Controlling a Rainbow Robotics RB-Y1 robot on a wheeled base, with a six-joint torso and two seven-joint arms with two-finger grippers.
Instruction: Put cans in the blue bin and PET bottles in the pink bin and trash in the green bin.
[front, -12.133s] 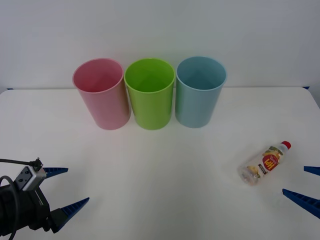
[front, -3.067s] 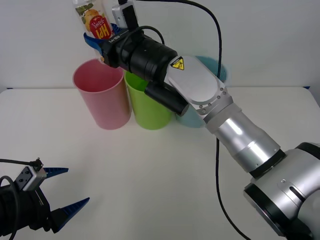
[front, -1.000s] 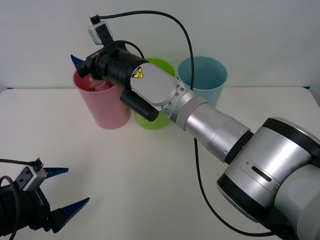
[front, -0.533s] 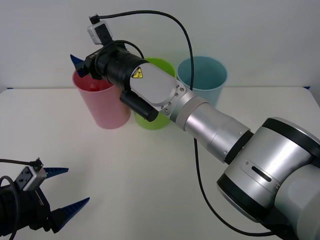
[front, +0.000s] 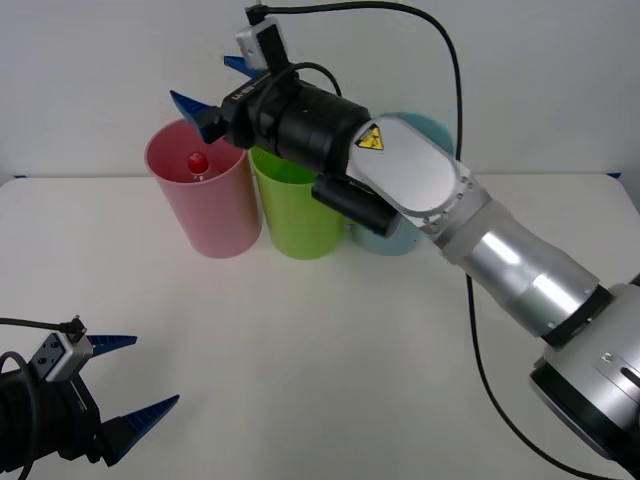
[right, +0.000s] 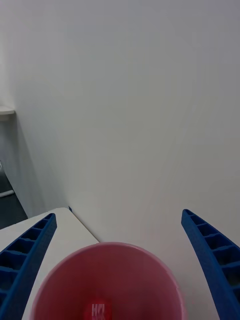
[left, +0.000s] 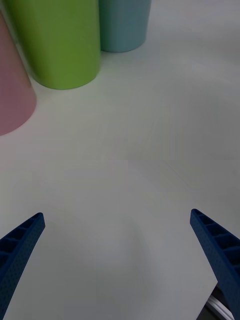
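Since half a second ago the right gripper (front: 222, 88) has lifted clear of the pink bin's (front: 205, 205) mouth and now sits above and slightly behind its rim, in the upper left of the front view, with the arm swung up and back. Its blue fingers are spread wide and carry nothing.

The PET bottle (front: 197, 162) stands inside the pink bin; from the front its red cap shows just below the rim, and the right wrist view shows that cap (right: 99, 310) at its bottom edge, with white lettering on it. The clear body and label are hidden by the bin wall.

Just beside the pink bin stands the green bin (front: 297, 210), and beyond it the blue bin (front: 400, 235), mostly covered by the arm. The three stand in a row at the back of the white table (front: 330, 350).

The likely risk is the retreat: the thick forearm crosses low over the green and blue bins, and a sweep back to the right could clip a rim and tip one over.

The left gripper (front: 125, 385) waits at the lower left of the front view, fingers wide apart and empty.
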